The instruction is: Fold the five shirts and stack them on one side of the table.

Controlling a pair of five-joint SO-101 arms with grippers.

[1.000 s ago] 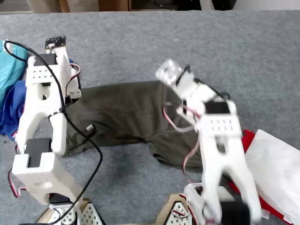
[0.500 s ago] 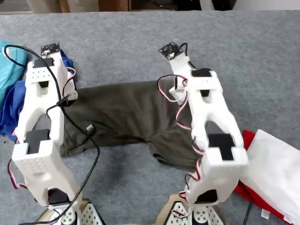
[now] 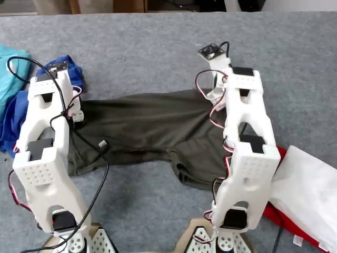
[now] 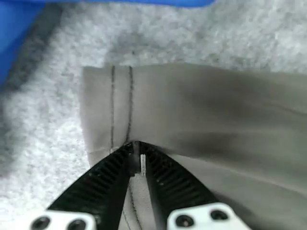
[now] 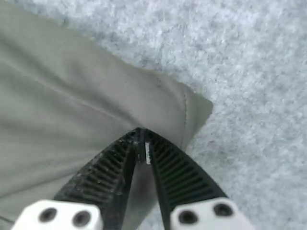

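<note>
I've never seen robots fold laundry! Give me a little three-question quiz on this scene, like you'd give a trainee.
1. True or false: the left gripper and the right gripper are each shut on the olive shirt.
2. Which colour of cloth lies against the white shirt? A red, B yellow, C pink.
3. Fill in: the blue shirt lies beside the ___ arm.
Key: 1 true; 2 A, the red cloth; 3 left.

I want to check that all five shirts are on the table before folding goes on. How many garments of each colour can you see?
olive shirt: 1
blue shirt: 1
teal shirt: 1
red shirt: 1
white shirt: 1
Total: 5
</note>
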